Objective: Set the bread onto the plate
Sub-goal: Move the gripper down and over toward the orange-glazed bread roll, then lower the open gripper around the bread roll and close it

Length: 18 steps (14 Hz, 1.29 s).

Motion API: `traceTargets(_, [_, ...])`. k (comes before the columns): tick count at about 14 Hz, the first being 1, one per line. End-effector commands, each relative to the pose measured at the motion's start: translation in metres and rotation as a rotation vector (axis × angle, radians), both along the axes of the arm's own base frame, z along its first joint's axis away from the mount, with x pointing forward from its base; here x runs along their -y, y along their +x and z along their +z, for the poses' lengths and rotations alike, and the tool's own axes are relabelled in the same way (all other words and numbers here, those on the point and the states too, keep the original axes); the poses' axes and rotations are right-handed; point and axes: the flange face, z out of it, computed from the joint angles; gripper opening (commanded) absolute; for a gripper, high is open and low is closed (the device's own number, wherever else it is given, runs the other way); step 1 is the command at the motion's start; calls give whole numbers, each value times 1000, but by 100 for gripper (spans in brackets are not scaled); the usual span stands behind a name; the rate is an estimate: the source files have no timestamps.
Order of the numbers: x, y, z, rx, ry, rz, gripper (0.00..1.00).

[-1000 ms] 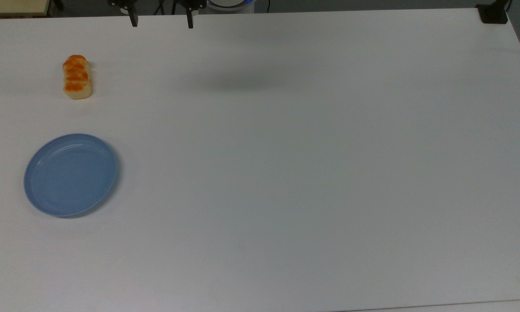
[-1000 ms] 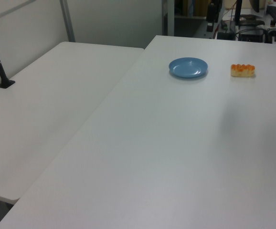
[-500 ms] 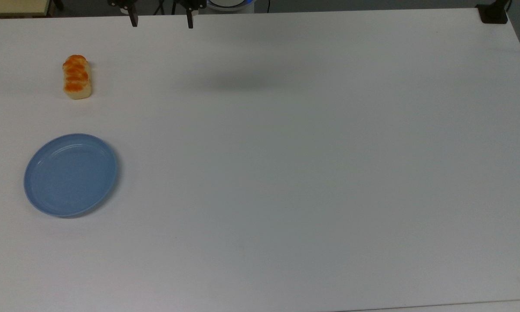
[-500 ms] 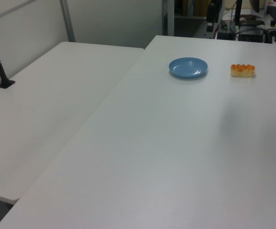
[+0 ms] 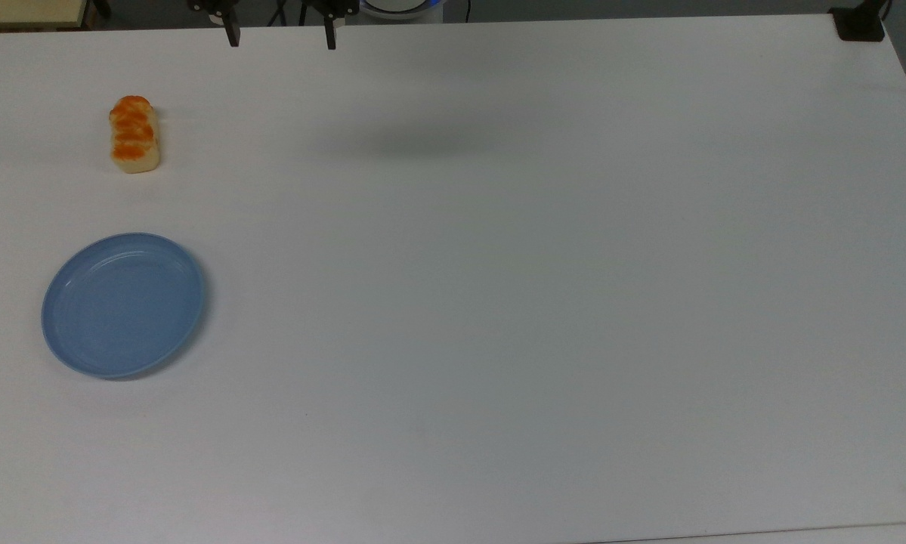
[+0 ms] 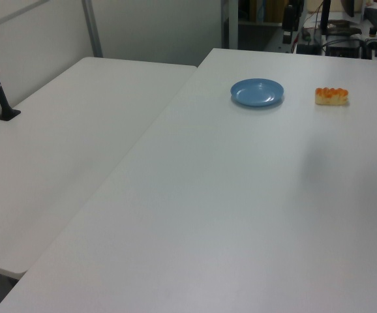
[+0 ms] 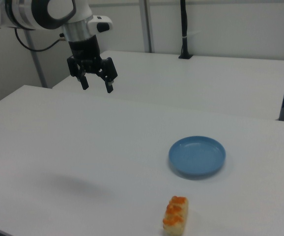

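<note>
End effector: the end effector (image 7: 97,84) hangs high above the bench (image 7: 58,142), fingers spread wide and holding nothing; in the top view its two fingertips (image 5: 232,36) poke in at the upper edge.
Bread: the bread (image 5: 133,134) lies on the bench, well apart from the end effector, toward the top view's left; long axis runs up-down there.
Plate: the plate (image 5: 124,304) sits bare, near the bread but not touching, below it in the top view.
Step in hand: judged as the reach toward the bread, not yet begun.
Doing it well: travel over the bread, align the fingers across its short width, descend straight, close on the pale sides.
Hard to make out: the arm above the wrist is cut off in the top view; the bread's softness cannot be judged.
</note>
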Motion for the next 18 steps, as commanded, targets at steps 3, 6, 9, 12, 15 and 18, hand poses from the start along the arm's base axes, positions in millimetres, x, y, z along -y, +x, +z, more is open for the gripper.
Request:
traceTargets(3, [35,-20,-10,-103,-70,15,100])
traceTargets(6, [69,-27,-17,-129,-66,46,100])
traceTargets(9, [108,-39,-35,-178,-46,170,100])
traceTargets(12, [142,-52,-52,-211,-24,195,100])
traceTargets(15, [179,-69,-79,-239,-4,252,100])
traceTargets(18, [215,-81,-110,-184,-7,227,100])
